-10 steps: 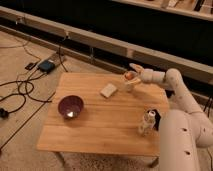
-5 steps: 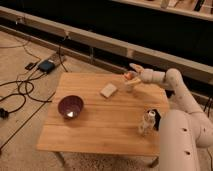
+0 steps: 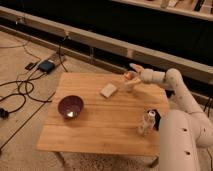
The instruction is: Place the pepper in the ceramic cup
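Observation:
The small orange-red pepper (image 3: 128, 76) is at the gripper (image 3: 131, 73), right above the pale ceramic cup (image 3: 129, 84), which stands on the wooden table (image 3: 100, 125) near its far right edge. The white arm reaches in from the right over the table's back corner. The gripper covers part of the cup's mouth. I cannot tell if the pepper is still held or resting in the cup.
A wide dark purple bowl (image 3: 70, 106) sits at the table's left. A pale flat sponge-like block (image 3: 108, 90) lies left of the cup. A clear plastic bottle (image 3: 145, 123) stands near the front right, beside the robot's body. Cables and a box lie on the floor left.
The gripper and pepper have stayed over the cup, with barely any movement.

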